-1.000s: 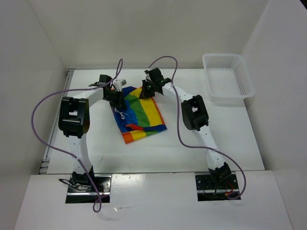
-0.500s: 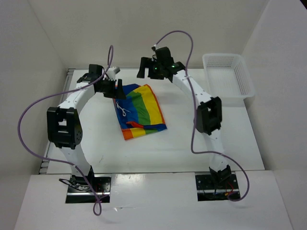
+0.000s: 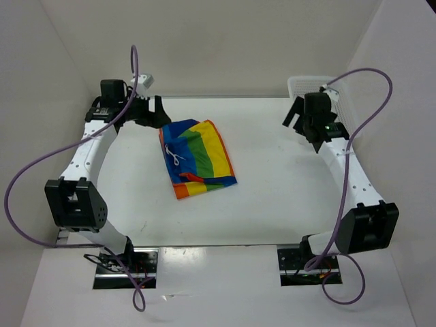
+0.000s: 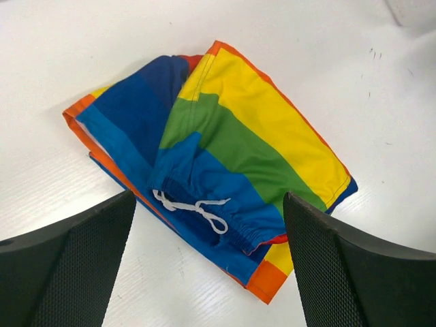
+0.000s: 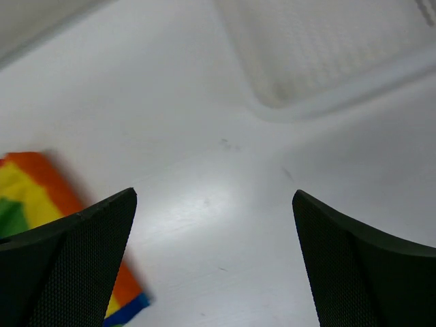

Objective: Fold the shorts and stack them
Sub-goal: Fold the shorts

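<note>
The rainbow-striped shorts lie folded flat on the white table, their white drawstring on top near the waistband. My left gripper hovers open above the table just left of the shorts' far corner, holding nothing. The left wrist view looks down on the shorts between its wide-spread fingers. My right gripper hangs open and empty far to the right, near the basket. A corner of the shorts shows at the left edge of the right wrist view.
A white mesh basket stands at the back right of the table, partly hidden by the right arm; its rim shows in the right wrist view. White walls close in the table on the left, back and right. Purple cables loop from both arms.
Both grippers opened and let go of the shorts' far edge. The left arm drew back to the left, the right arm swung far right toward the basket. The shorts stay folded in place.
</note>
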Controlling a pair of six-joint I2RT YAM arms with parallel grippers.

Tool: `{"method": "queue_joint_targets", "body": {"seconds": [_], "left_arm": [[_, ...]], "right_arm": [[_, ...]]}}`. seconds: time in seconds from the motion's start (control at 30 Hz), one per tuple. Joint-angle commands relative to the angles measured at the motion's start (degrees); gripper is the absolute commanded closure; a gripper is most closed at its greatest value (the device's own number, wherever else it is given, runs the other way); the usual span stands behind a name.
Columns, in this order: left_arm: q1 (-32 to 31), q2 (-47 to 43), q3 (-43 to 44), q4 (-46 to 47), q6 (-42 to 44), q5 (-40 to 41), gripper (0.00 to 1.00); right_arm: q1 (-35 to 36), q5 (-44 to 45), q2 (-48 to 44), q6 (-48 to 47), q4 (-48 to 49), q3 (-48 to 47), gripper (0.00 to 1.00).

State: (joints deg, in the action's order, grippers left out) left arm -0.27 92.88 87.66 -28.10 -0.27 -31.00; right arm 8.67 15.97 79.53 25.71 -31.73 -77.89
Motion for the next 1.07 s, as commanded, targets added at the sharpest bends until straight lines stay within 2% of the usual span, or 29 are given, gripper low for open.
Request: {"method": "queue_joint_targets", "body": {"seconds": [0.0,0.07,0.23,0.43,0.63,0.77,0.97,1.03], "left_arm": [[0.3,-2.4,-1.8,2.2,0.3,-0.6,0.05],[0.9,-5.4,-4.8,2.2,0.3,1.4,0.05],[7.5,-11.2,-13.2,0.2,0.3,10.7,0.04],[7.5,-19.9,-19.4,-3.6,0.3,30.7,0.02],[7.5,-23.7,-22.3,-5.2,0.3,41.3,0.01],[8.0,-24.3,-25.2,-4.7,0.3,43.3,0.01],[9.4,-20.8,-26.4,-1.0,0.3,31.0,0.01],[9.4,-19.2,-24.7,-1.0,0.3,30.1,0.01]], "right_arm": [[-2.0,8.3,-4.1,1.2,-5.9,5.9,0.00],[-2.6,8.8,-7.2,1.2,-6.4,7.3,0.00],[-2.6,10.8,-11.1,1.2,-7.7,10.8,0.00],[-3.1,10.9,-11.1,4.2,-12.8,10.7,0.00],[-3.1,8.7,-12.5,5.3,-12.8,11.9,0.00],[-3.1,8.7,-13.1,5.3,-12.8,11.9,0.00],[-3.1,8.6,-13.1,5.3,-13.4,11.9,0.00],[-2.6,7.9,-13.1,5.3,-14.0,11.9,0.00]]}}
